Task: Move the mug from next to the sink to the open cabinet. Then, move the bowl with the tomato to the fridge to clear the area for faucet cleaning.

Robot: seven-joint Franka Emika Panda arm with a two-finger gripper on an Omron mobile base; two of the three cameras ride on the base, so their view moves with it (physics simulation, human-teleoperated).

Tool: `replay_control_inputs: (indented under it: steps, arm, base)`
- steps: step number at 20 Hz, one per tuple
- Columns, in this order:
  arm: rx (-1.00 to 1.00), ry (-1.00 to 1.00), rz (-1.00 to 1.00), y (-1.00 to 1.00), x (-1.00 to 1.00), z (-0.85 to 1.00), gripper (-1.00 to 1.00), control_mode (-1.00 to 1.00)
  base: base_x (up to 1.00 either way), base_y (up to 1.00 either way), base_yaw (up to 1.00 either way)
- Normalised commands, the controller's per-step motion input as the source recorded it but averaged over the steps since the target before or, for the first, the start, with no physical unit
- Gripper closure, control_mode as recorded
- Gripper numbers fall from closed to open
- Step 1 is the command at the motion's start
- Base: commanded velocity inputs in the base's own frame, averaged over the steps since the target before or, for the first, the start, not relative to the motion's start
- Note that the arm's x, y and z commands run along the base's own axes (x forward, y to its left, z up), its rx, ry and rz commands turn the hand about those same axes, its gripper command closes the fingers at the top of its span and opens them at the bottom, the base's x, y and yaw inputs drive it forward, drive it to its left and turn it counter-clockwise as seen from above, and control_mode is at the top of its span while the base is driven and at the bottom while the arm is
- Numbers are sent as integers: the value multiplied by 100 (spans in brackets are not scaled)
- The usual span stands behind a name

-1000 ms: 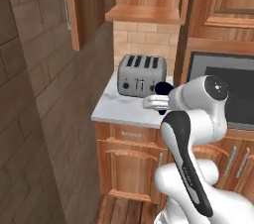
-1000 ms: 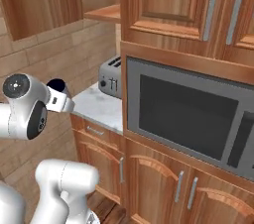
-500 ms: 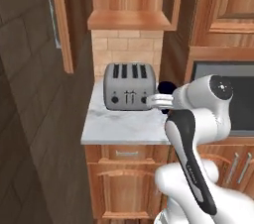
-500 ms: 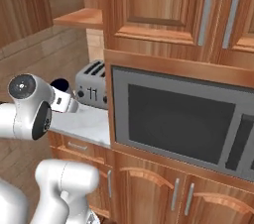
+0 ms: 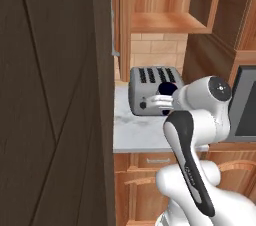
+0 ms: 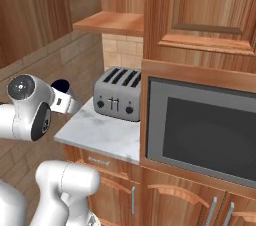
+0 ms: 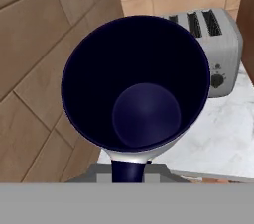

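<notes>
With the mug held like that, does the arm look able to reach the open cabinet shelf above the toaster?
Probably yes: the gripper holds the mug beside the toaster, and the open cabinet shelf above looks bare, with nothing between.

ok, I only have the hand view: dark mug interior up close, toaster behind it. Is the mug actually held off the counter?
Observer: Yes. In the right base view the mug hangs at the pincer, out past the left edge of the marble counter, not resting on it.
Operator: Anything above the toaster?
Observer: A wooden shelf of the open cabinet sits above the toaster; the left base view shows it bare.
Operator: What's right of the toaster?
Observer: A built-in microwave set into the wooden cabinetry.
</notes>
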Motion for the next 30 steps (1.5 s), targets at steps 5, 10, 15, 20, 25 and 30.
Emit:
replay_control_inputs:
  steps: [5,10,15,20,25,30]
  arm:
    - [0,0,0,0,0,0,100,100]
    - [0,0,0,0,0,0,100,100]
    - [0,0,0,0,0,0,100,100]
    - [0,0,0,0,0,0,100,100]
    - [0,0,0,0,0,0,100,100]
    - [-2,-8,0,1,-34,94,100,-100]
  base:
    - [29,0,-20]
    - [36,3,-34]
    - [64,10,-15]
    - [70,4,-12]
    - [15,1,-5]
    - [0,0,0]
